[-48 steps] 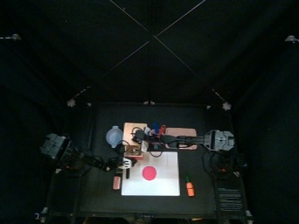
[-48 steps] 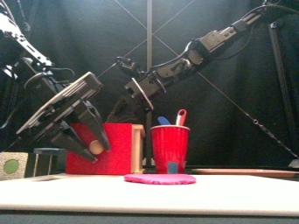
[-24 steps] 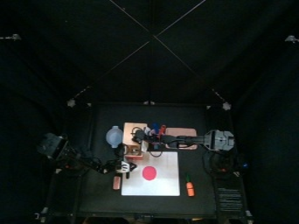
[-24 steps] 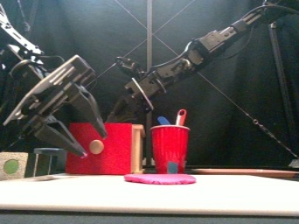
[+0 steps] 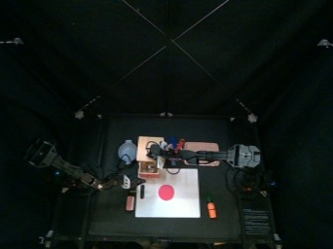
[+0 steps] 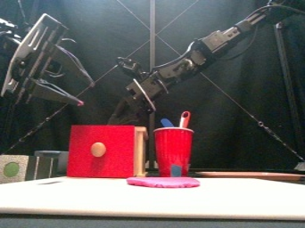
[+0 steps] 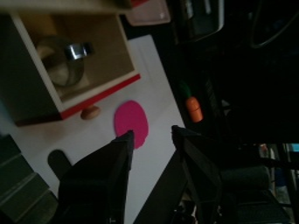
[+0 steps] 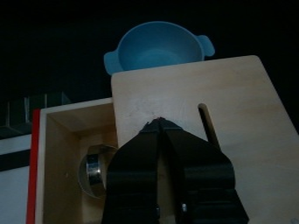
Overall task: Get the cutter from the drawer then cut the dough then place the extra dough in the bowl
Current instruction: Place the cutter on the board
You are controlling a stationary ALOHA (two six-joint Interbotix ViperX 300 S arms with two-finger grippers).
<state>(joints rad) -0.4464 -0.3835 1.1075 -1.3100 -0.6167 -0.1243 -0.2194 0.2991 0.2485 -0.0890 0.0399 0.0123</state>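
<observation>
Drawer [image 7: 105,44] open, cutter [image 7: 70,52] inside. Left hand [image 6: 48,93], spread wide at upper left, draws away to the left; right hand [image 8: 158,124], closed, rests on the box [image 8: 233,96].

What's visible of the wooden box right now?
Pale wooden box, upright at the white board's left edge, blue-grey bowl to its left. Its drawer stands pulled open: red drawer front with a round wooden knob, the metal cutter lying inside. The right tool, shut, rests tip-down on its slotted top.
</observation>
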